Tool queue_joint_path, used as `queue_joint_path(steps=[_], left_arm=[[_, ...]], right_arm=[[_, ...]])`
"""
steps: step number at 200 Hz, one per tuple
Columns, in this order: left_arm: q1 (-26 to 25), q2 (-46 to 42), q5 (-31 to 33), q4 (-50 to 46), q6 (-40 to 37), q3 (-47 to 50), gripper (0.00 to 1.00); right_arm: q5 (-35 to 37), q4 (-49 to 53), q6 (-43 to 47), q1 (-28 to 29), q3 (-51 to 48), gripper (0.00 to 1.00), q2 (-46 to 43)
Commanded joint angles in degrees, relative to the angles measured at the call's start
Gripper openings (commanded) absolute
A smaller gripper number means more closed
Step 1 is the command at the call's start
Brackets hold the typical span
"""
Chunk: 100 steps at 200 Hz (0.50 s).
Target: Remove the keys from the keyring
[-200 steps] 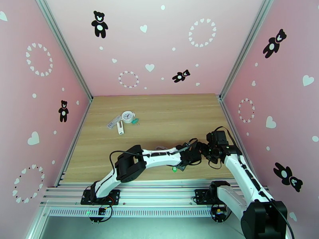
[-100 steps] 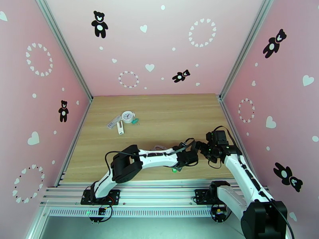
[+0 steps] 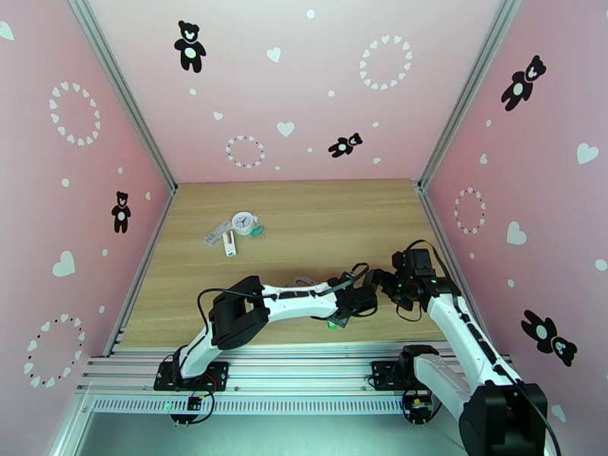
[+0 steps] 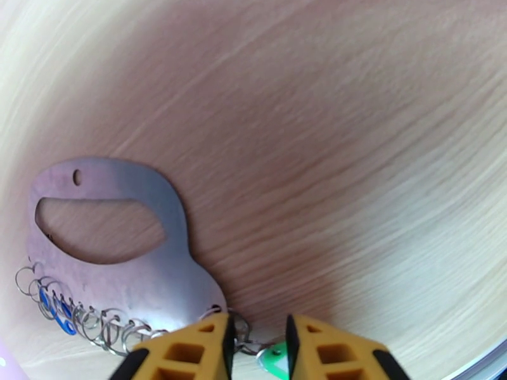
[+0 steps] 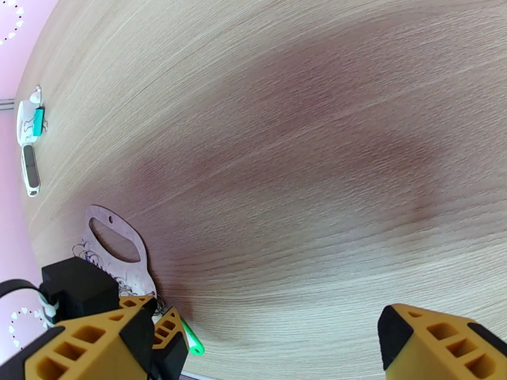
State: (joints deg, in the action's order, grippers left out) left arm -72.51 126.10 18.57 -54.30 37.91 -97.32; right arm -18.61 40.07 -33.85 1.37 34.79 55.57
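The keyring [image 4: 127,273] is a flat mauve-brown D-shaped holder lying on the wooden table, with small metal rings along its near edge. A key with a blue tag [image 4: 54,308] hangs at the left end of that row. At the right end lies a key with a green tag [image 4: 272,359], in the narrow gap of my left gripper [image 4: 256,346]. Its yellow fingers stand slightly apart and the tag does not fill the gap. From above, the left gripper [image 3: 342,315] is low over the green key [image 3: 332,324]. My right gripper [image 5: 266,324] hovers wide open just right of the keyring [image 5: 117,248] and green key [image 5: 192,340].
A white clock-face charm [image 3: 245,222] with a teal clip and a white strip [image 3: 218,233] lie at the back left of the table. The table's near edge [image 4: 494,368] runs close behind the left gripper. Pink walls enclose three sides.
The left arm's elbow has drifted left and its gripper has shifted a little left over the green key. Its fingers have parted slightly. The right arm has stayed put.
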Motion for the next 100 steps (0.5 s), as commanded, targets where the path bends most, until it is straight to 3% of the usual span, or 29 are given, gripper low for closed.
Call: queue_joint_path(steps=[1,68,100], left_arm=[[0.1,0.4,-0.1,-1.5,1.6,-1.1,0.29],[1.6,-1.1,-4.7,0.7,2.8,4.2,0.26],[2.8,-3.7,-3.5,1.9,3.2,8.0,0.23]], right_arm=[[-0.4,-0.2,0.9,-0.2,-0.6,0.99,0.3],[-1.5,-1.1,1.0,-0.1,-1.1,0.99,0.9],[-2.0,-1.5,1.1,-0.2,-1.3,0.99,0.9]])
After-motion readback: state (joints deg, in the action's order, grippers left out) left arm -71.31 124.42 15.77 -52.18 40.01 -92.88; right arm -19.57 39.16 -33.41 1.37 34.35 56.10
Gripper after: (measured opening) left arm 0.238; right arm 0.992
